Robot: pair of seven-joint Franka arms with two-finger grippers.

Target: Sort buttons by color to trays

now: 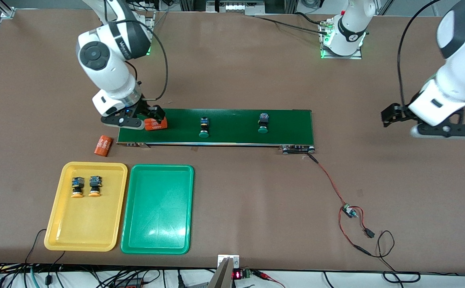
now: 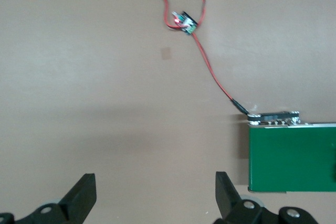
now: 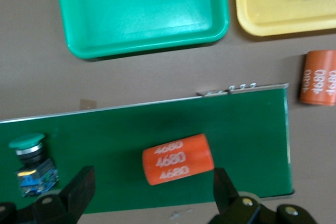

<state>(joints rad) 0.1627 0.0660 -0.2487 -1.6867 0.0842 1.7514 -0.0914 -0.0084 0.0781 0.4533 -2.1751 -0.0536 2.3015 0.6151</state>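
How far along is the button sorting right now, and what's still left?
Half done. Both orange-capped buttons lie in the yellow tray. The green tray holds nothing; both green-capped buttons are on the conveyor belt. Nothing is gripped: the right gripper is open over an orange cylinder on the belt, and the left gripper waits open over the table.

You're in robotics lab: brown tabletop [image 1: 236, 80], small conveyor [image 1: 232, 120] wired to bare circuit board [image 1: 349, 210], cable bundles [image 1: 96, 276] along edge.
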